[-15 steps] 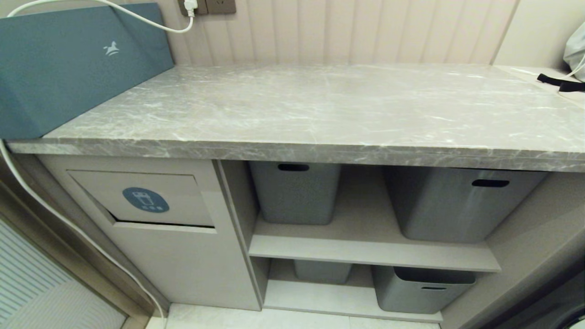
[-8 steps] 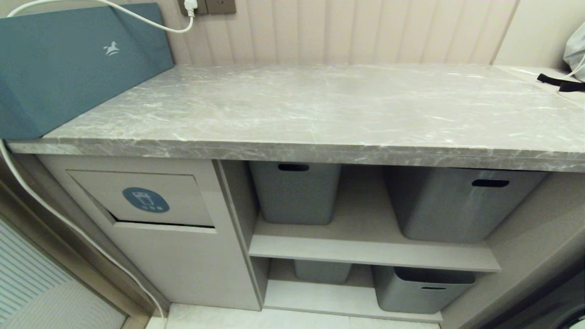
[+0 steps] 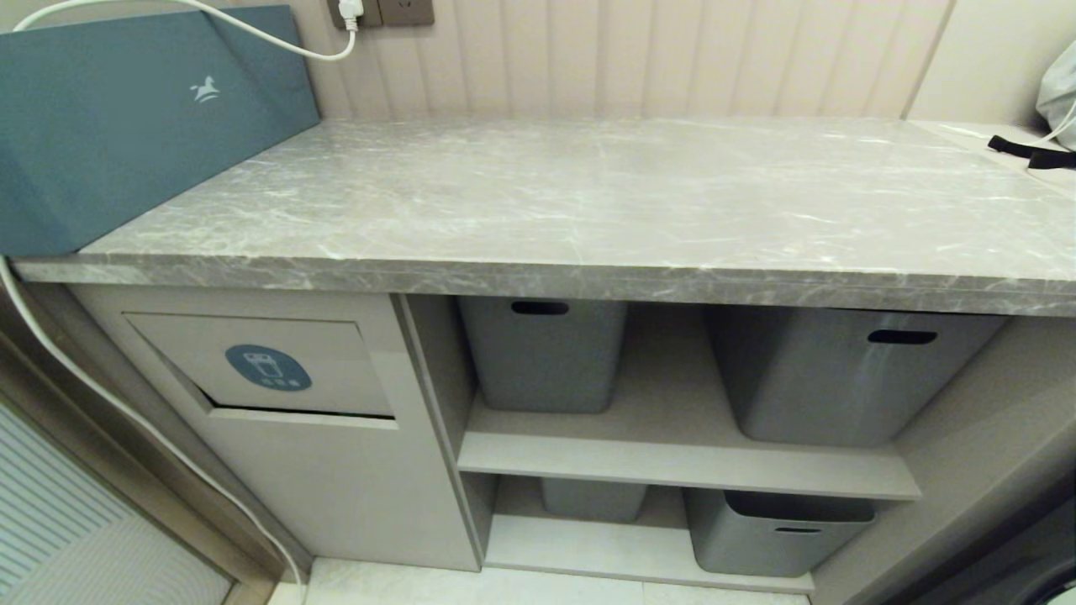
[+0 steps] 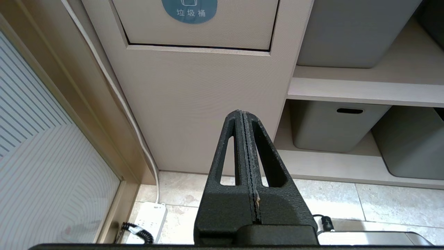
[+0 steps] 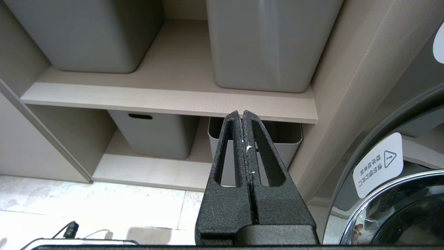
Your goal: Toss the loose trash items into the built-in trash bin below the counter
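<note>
Round blue bin icon (image 4: 189, 8) on the tilting flap of the built-in trash bin (image 3: 269, 368), captioned in white Chinese characters: 垃圾桶. White horse logo (image 3: 205, 88) on the large teal box (image 3: 126, 118), without legible lettering. White warning label (image 5: 378, 164) by the round appliance door (image 5: 392, 205): a triangle with an exclamation mark above two columns of small Chinese print, too small to read with certainty.

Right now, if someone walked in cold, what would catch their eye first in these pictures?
Probably the long grey marble-look counter filling the head view, with a large teal box leaning at its left end. Below it on the left, the built-in trash bin shows its round blue icon, beside shelves of grey baskets.
</note>
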You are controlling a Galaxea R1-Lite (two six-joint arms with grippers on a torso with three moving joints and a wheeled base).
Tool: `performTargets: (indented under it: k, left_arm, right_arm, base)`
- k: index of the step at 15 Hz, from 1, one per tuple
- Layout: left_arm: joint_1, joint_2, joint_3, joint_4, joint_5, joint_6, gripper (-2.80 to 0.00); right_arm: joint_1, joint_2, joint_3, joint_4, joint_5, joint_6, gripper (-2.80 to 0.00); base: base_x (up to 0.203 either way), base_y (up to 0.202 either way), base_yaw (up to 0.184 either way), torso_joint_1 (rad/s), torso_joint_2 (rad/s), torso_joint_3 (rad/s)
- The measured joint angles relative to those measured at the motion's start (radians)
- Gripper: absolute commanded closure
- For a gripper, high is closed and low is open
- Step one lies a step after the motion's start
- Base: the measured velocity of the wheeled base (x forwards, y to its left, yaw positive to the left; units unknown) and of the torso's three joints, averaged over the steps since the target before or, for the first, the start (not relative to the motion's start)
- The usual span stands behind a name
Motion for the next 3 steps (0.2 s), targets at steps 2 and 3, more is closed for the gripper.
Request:
performTargets:
  k: [2,3]
  left_arm:
    - [0.0,0.0,0.0,0.0,0.0,0.0,0.0]
    - [0.0,0.0,0.0,0.0,0.0,0.0,0.0]
  right_arm:
    - [0.0,0.0,0.0,0.0,0.0,0.0,0.0]
    - [0.0,0.0,0.0,0.0,0.0,0.0,0.0]
  base:
    - [0.0,0.0,0.0,0.0,0.0,0.0]
    - [0.0,0.0,0.0,0.0,0.0,0.0]
